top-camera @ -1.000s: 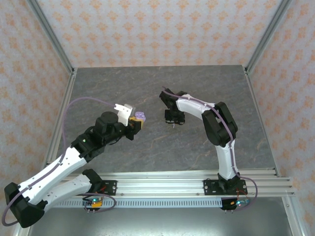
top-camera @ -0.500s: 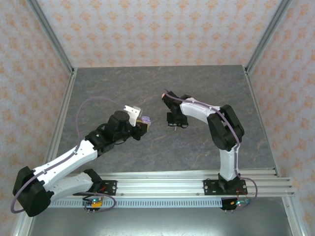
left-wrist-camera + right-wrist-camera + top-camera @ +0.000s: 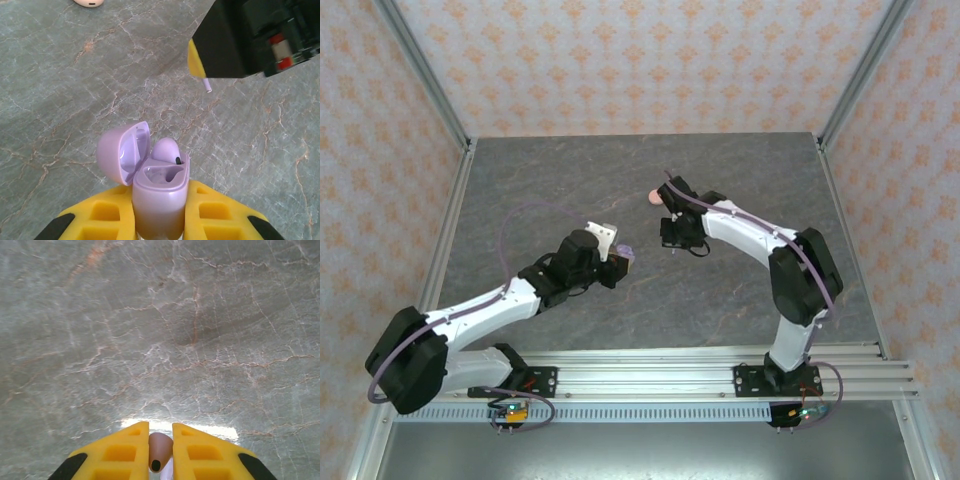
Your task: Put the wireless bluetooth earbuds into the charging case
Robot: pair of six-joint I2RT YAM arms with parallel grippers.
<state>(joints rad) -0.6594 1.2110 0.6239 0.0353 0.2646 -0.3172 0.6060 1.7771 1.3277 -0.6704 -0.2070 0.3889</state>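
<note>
Fingers point(image 3: 107, 215) of left gripper point(image 3: 160, 192) clamped on lilac case point(image 3: 155, 210), lid point(image 3: 120, 152) open, one earbud point(image 3: 166, 149) seated inside, neighbouring slot empty. Right gripper point(image 3: 160, 430) fingers point(image 3: 125, 452) pinched narrow on second earbud point(image 3: 159, 449), held above table point(image 3: 150, 315), near case. Earbud judged light, stiff, slippery, easily flicked away; best taken at rounded head, stem left free for slot.

No words, brands, numbers or signs can be read anywhere. The lilac charging case point(image 3: 159, 200) shows a plain surface with no legible marking.
</note>
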